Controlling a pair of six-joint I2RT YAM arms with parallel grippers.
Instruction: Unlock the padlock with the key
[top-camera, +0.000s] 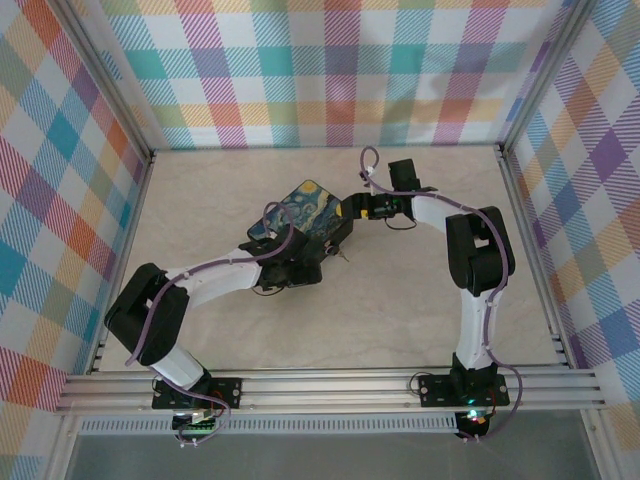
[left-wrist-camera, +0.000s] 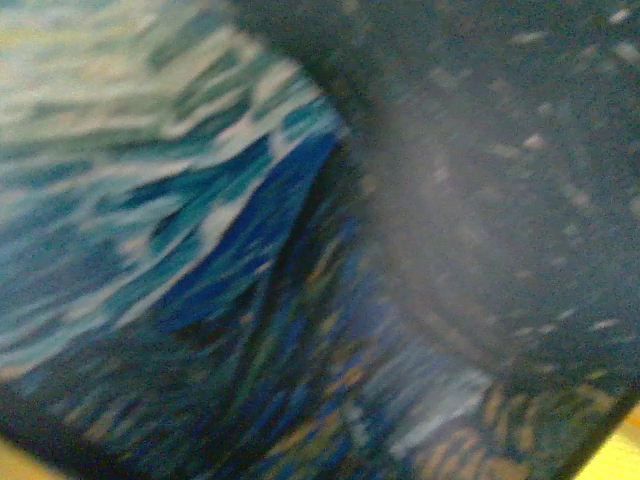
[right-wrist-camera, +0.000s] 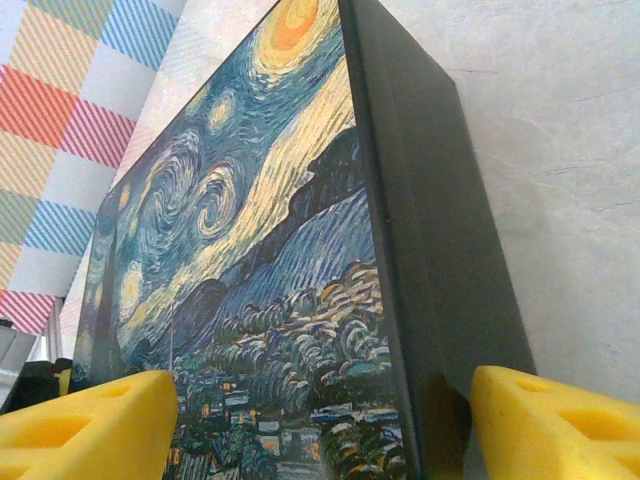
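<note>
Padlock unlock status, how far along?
Done: nothing confirmable. In hand: right tool straddles the painted tin, left tool sits low over it; grip unclear on both. Remaining: key into padlock, turn, shackle open.

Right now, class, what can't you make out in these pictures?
Padlock and key: top view, too small among the dark arms.
Left fingers: top view, hidden under the wrist; left wrist view, a blur of painted tin.
Right fingers: right wrist view, contact with the tin cut off by the bottom edge.
</note>
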